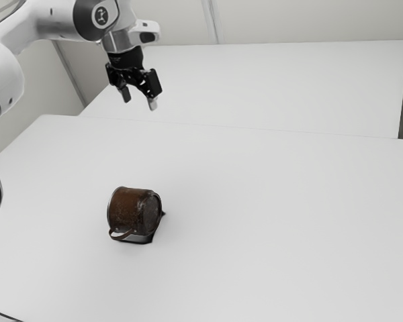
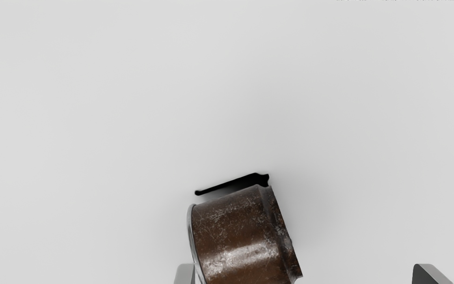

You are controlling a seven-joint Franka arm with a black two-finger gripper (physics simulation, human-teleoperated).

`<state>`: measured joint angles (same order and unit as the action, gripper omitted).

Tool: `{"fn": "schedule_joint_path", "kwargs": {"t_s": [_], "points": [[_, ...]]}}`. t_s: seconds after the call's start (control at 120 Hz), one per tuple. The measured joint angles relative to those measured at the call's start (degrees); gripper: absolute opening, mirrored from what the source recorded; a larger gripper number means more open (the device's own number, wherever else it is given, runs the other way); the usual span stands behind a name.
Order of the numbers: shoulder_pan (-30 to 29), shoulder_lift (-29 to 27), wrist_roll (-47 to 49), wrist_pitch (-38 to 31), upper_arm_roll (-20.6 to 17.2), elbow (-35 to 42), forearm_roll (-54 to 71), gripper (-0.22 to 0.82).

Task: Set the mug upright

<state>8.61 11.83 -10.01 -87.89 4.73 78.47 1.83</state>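
A brown, scuffed metal mug (image 1: pixel 133 211) lies on its side on the white table in the exterior view, its base facing the exterior view's right and its handle low, near the tabletop. High above and behind it hangs the gripper (image 1: pixel 140 104), open and holding nothing. In the wrist view the mug (image 2: pixel 239 236) lies below the hand, nearer one fingertip of the open gripper (image 2: pixel 304 274) than the other. Its silvery rim is on the side of that nearer finger; the handle is hidden there.
The white table (image 1: pixel 269 221) extends around the mug. Behind it, a second white tabletop lies near the pale wall. A dark-edged object (image 1: pixel 3 315) shows at the exterior view's lower left corner.
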Motion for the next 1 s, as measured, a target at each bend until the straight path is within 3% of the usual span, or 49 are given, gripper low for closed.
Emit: {"fn": "schedule_joint_path", "kwargs": {"t_s": [0.208, 0.308, 0.483, 0.592, 0.775, 1.0], "points": [[-0.5, -0.5, -1.0, 0.7, 0.7, -0.9, -0.7, 0.60], [-2.0, -4.3, -0.9, 0.7, 1.3, 4.7, -2.2, 0.60], [-3.0, -15.5, -1.5, -1.0, 9.9, 21.4, -11.5, 0.60], [-4.2, -19.2, -3.3, -2.0, 15.4, 29.1, -17.3, 0.60], [-4.2, -20.2, -8.7, -3.2, 22.3, 37.5, -25.6, 0.60], [-4.3, -17.1, -17.2, -4.6, 25.4, 42.2, -33.8, 0.60]]}}
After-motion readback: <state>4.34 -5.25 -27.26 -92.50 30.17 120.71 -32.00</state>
